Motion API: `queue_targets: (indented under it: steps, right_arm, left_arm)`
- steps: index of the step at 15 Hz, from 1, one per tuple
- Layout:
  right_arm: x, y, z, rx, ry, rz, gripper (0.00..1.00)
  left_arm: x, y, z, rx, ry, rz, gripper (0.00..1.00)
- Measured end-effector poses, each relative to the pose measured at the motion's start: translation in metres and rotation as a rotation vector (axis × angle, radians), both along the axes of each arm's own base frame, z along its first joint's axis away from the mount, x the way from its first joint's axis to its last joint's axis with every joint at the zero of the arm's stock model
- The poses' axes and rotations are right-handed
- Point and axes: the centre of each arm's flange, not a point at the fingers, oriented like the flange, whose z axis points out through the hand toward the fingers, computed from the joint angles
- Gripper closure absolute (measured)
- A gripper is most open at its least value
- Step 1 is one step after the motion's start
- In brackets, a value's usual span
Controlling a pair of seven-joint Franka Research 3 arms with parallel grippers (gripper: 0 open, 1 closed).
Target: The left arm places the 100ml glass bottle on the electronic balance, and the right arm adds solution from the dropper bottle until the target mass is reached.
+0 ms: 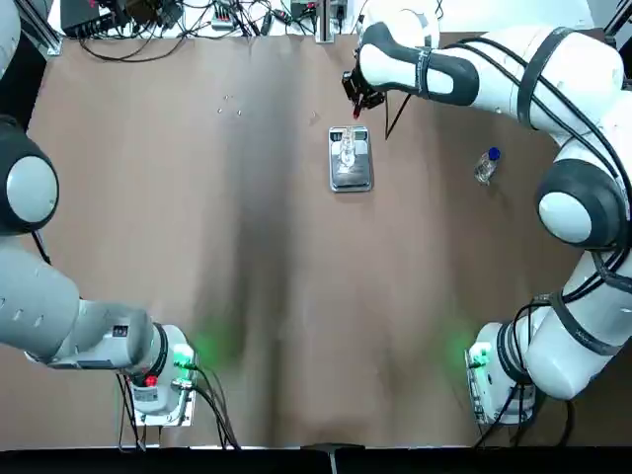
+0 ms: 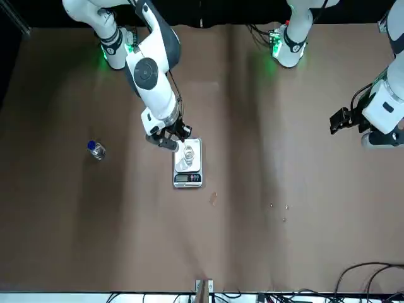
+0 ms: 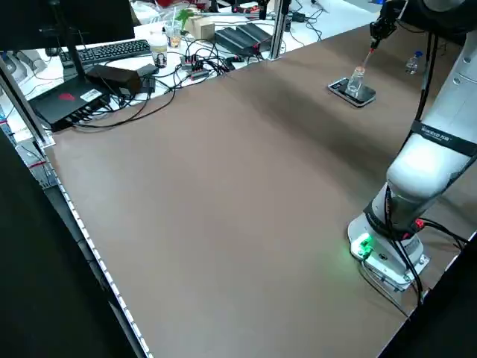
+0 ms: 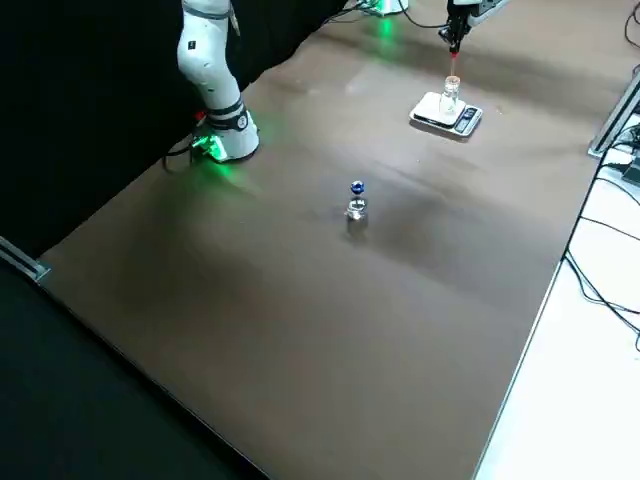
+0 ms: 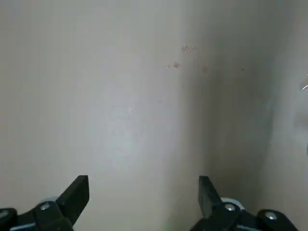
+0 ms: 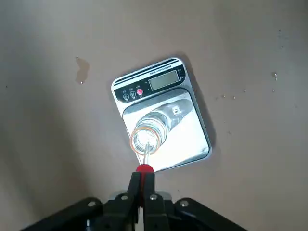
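Note:
The electronic balance (image 1: 352,170) lies far centre on the brown table, display toward the far edge. The 100ml glass bottle (image 6: 147,137) stands upright and uncapped on its steel plate (image 6: 187,134). My right gripper (image 6: 143,180) hovers just beyond the balance, shut on a red-bulbed dropper (image 6: 144,168) whose glass tip points down over the bottle's mouth. The dropper bottle (image 1: 486,166), clear with a blue collar, stands alone to the right of the balance. My left gripper (image 5: 144,190) is open with nothing in it, held over bare table far to the left.
Small droplets (image 1: 229,105) and a wet spot (image 6: 82,70) mark the table near the balance. Cables and electronics (image 1: 197,15) line the far edge. A keyboard (image 3: 112,51) sits off the table. Both arm bases (image 1: 163,380) (image 1: 494,380) glow green at the near edge.

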Motion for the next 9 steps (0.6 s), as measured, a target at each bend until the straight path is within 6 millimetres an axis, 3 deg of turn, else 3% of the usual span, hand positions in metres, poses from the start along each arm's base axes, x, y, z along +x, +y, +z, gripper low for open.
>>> queue_targets:
  steps: [9]
  right_arm:
    - [0.006,0.000,0.012,0.012,-0.020,-0.014,0.94]
  left_arm:
    - [0.002,0.000,-0.004,0.000,0.006,0.001,0.00]
